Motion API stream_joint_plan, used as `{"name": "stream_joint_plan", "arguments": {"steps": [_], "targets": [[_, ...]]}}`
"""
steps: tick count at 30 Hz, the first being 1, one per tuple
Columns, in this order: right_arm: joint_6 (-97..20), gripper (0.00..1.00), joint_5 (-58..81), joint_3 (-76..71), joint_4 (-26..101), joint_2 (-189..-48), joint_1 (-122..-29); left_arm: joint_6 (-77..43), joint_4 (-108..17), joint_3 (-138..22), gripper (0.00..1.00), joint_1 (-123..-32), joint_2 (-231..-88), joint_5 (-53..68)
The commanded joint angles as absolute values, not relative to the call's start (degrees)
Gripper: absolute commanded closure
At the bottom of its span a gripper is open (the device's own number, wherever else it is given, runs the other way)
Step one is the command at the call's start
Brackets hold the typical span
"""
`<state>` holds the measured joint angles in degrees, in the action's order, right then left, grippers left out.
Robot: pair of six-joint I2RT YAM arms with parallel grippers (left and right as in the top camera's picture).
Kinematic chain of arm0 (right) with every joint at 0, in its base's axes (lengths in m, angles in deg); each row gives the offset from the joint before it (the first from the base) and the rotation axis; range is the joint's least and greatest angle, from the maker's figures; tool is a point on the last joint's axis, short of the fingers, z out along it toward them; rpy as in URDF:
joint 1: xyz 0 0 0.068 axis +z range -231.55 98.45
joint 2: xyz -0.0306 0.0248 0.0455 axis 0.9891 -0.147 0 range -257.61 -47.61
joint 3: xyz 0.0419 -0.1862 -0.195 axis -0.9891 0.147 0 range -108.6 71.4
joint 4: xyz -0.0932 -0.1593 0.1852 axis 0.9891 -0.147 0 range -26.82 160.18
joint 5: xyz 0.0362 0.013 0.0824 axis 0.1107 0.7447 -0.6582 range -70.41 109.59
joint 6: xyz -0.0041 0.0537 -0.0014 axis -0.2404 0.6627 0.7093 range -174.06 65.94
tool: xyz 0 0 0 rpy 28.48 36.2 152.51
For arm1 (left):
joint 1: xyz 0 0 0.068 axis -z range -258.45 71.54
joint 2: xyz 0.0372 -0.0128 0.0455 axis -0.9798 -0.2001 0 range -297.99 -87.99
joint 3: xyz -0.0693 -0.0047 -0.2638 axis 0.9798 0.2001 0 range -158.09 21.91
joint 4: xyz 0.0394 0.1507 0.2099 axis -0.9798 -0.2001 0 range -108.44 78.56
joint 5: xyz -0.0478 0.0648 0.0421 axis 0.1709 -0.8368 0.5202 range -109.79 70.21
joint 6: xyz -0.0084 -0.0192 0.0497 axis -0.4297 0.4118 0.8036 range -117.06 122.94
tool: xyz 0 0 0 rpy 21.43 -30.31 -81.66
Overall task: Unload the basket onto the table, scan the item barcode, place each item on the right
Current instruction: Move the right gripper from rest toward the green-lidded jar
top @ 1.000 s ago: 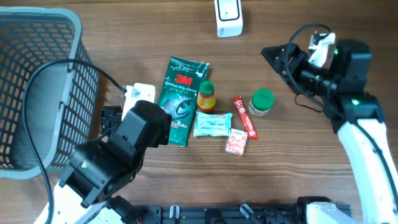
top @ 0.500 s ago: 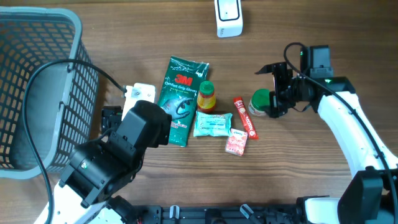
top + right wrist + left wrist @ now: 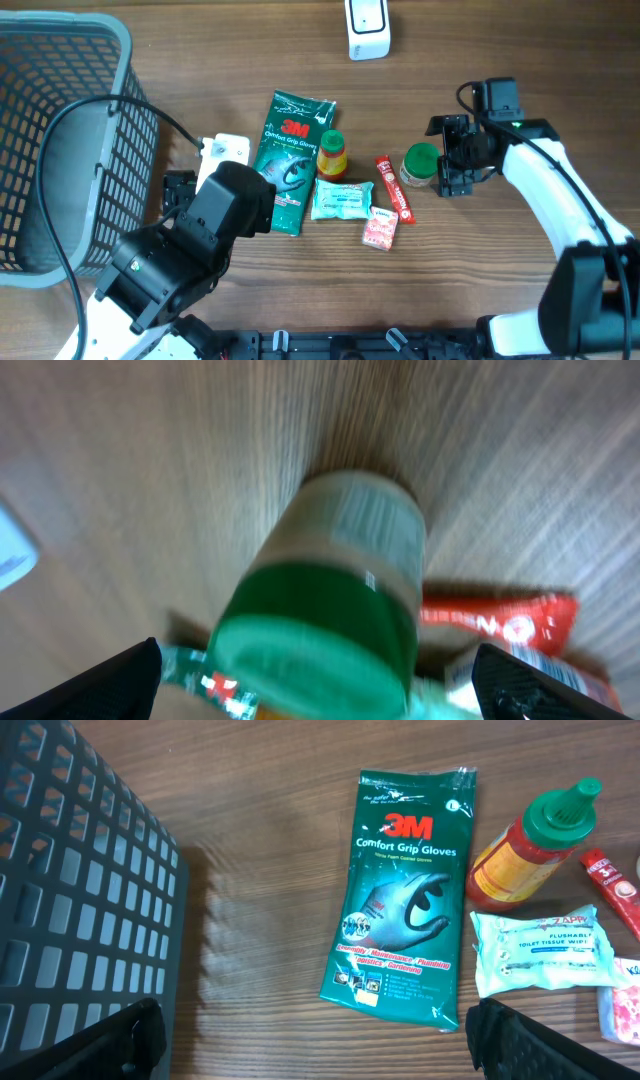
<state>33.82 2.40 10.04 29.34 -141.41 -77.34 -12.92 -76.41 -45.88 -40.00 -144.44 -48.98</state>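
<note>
Fig.: small green-lidded plastic jar (image 3: 420,165) is placed on the brown wooden desk (image 3: 480,280), just right of a red sachet (image 3: 394,188). Right gripper (image 3: 447,157) is positioned at the jar, jaws spread wide, nothing pinched. Left gripper (image 3: 318,1045) is held betw. grey mesh basket (image 3: 60,150) and green 3M glove packet (image 3: 405,900), jaws likewise spread.

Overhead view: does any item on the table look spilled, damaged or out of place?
Nothing stands out. The glove pack, sauce bottle, wipes pack, red sachet and green-lidded jar sit close together, none visibly torn, and there is no spill. The right tool is open next to the jar, not gripping it.
</note>
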Motion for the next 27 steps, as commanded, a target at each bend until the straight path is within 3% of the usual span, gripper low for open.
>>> {"name": "stream_joint_plan", "arguments": {"steps": [1, 9, 16, 19, 25, 27], "targets": [[34.23, 0.00, 4.10, 9.21, 30.89, -144.82, -76.20, -14.05, -76.44, -46.08, 0.00, -40.11, -144.41, -48.74], [33.84, 0.02, 4.60, 9.21, 33.69, -145.94, -75.11, -14.05, -76.44, -46.08, 0.00, -40.11, -144.41, -48.74], [26.58, 0.21, 7.60, 9.21, 33.49, -145.94, -74.96, -14.05, -76.44, -46.08, 0.00, -40.11, -144.41, -48.74], [20.03, 0.30, 8.17, 9.21, 33.47, -145.94, -74.98, -14.03, -76.44, -46.08, 0.00, -40.11, -144.41, -48.74], [-2.07, 0.30, 7.62, 7.98, 33.25, -145.87, -74.98, -14.05, -76.44, -46.08, 0.00, -40.11, -144.41, -48.74], [-9.90, 0.25, 7.53, 6.76, 31.89, -145.87, -74.98, -14.05, -76.44, -46.08, 0.00, -40.11, -144.41, -48.74]]}}
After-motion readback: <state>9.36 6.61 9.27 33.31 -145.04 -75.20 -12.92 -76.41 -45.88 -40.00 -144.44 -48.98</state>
